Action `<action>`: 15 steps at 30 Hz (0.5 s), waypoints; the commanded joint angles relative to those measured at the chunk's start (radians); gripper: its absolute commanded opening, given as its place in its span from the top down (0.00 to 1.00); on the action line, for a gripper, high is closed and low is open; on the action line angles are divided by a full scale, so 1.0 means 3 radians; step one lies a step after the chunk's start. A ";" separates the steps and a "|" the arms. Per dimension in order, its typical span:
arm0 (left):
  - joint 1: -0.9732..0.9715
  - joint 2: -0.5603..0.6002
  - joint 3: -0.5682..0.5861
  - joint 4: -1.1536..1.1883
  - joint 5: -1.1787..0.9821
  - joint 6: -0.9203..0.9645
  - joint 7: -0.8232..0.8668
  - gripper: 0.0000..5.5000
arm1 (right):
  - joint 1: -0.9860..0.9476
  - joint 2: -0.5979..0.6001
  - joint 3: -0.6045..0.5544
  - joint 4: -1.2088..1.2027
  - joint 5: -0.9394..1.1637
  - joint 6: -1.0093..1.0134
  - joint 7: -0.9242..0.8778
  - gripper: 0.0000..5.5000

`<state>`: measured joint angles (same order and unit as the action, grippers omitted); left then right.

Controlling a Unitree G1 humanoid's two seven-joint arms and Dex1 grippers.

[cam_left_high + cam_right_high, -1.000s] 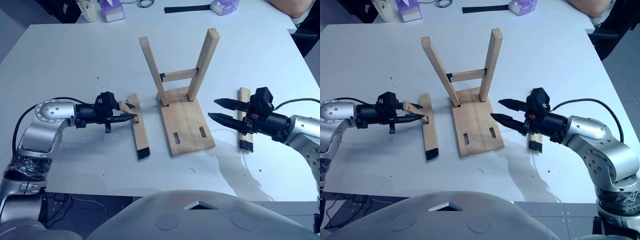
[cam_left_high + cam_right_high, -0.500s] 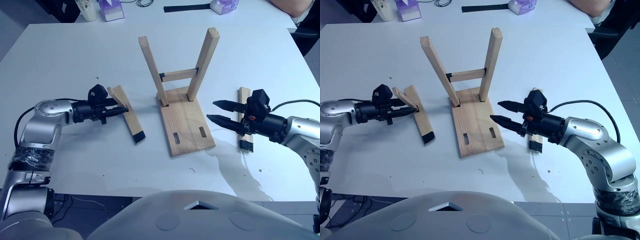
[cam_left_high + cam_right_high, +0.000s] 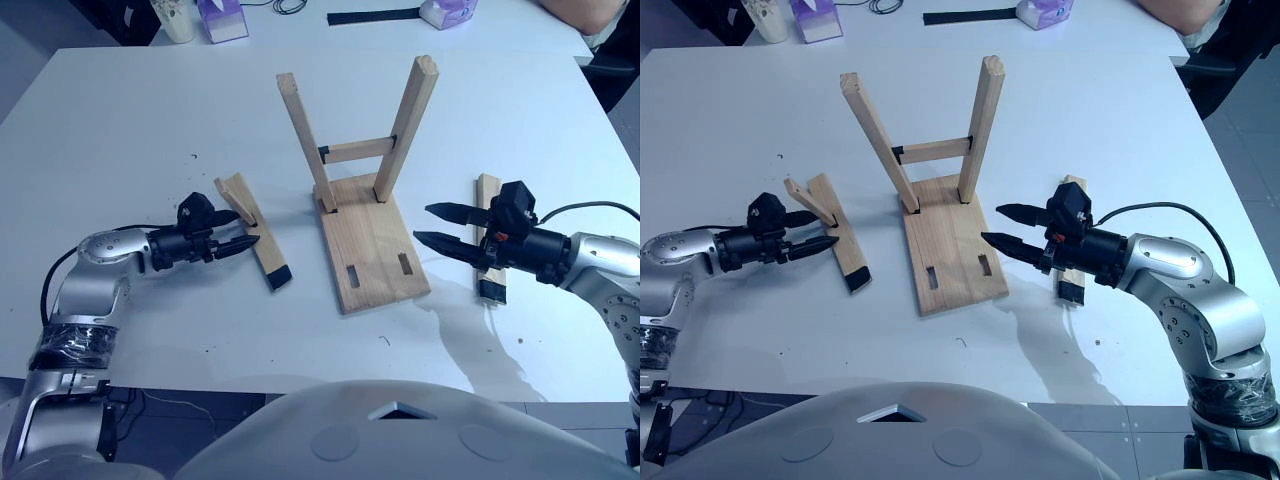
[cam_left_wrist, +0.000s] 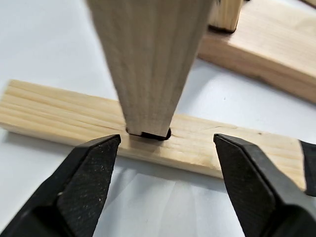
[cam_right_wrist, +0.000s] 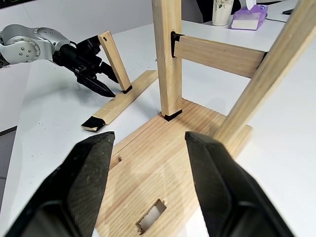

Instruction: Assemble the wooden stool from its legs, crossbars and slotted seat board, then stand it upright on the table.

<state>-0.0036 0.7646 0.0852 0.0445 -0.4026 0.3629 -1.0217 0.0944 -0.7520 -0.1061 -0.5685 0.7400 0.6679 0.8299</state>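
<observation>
1. Left tool (image 3: 245, 228): jaws open, straddling the joint where a short crossbar (image 3: 237, 195) enters the loose leg (image 3: 262, 243). That leg lies flat on the bench (image 3: 120, 130), at 9 o'clock of the seat board.
2. Seat board (image 3: 372, 240): flat at bench centre. Two upright legs (image 3: 305, 140) stand in its 12 o'clock end, joined by a crossbar (image 3: 358, 151). Two empty slots (image 3: 354, 271) at its 6 o'clock end.
3. Right tool (image 3: 428, 222): jaws open, gripping nothing, at 3 o'clock of the board.
4. Fourth leg (image 3: 488, 200): flat, beneath the right tool's wrist.
</observation>
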 commanded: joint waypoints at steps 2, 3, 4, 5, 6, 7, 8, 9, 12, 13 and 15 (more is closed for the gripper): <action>0.0300 0.0053 0.0627 -0.0835 -0.0675 0.0354 -0.0023 0.36 | 0.0015 -0.0050 -0.0079 0.0016 -0.0032 -0.0048 0.0041 0.52; 0.0335 0.0048 0.0753 -0.0971 -0.0811 0.0421 0.0002 0.36 | 0.0030 -0.0044 -0.0107 0.0010 -0.0004 -0.0040 0.0043 0.52; 0.0362 0.0062 0.0848 -0.1073 -0.0906 0.0457 -0.0003 0.36 | 0.0046 -0.0042 -0.0131 0.0006 0.0009 -0.0037 0.0044 0.52; 0.0362 0.0090 0.0922 -0.1135 -0.0991 0.0523 -0.0001 0.36 | 0.0061 -0.0044 -0.0150 0.0006 0.0010 -0.0040 0.0049 0.52; 0.0316 0.0104 0.1023 -0.1144 -0.1115 0.0615 0.0036 0.40 | 0.0058 -0.0047 -0.0160 0.0010 0.0009 -0.0039 0.0052 0.52; 0.0247 0.0114 0.1123 -0.1134 -0.1261 0.0712 0.0071 0.42 | 0.0045 -0.0049 -0.0164 0.0015 0.0011 -0.0037 0.0056 0.52; 0.0174 0.0121 0.1186 -0.1117 -0.1372 0.0794 0.0113 0.46 | 0.0023 -0.0045 -0.0170 0.0024 0.0031 -0.0027 0.0063 0.52; 0.0089 0.0120 0.1214 -0.1101 -0.1431 0.0839 0.0161 0.47 | -0.0004 -0.0041 -0.0174 0.0035 0.0047 -0.0013 0.0067 0.52; -0.0142 0.0077 0.1139 -0.1060 -0.1409 0.0888 0.0344 0.54 | -0.0082 -0.0046 -0.0145 0.0080 0.0027 -0.0001 0.0094 0.52; -0.0204 0.0034 0.1088 -0.1071 -0.1408 0.0895 0.0393 0.54 | -0.0100 -0.0048 -0.0127 0.0089 0.0015 -0.0002 0.0103 0.52; -0.0293 -0.0061 0.1004 -0.1103 -0.1413 0.0902 0.0498 0.54 | -0.0137 -0.0049 -0.0095 0.0104 0.0003 0.0002 0.0120 0.52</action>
<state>-0.0593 0.7744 0.4194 -0.2748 -0.8250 0.6192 -0.9073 0.0804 -0.7560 -0.1475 -0.5432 0.7435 0.6651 0.8568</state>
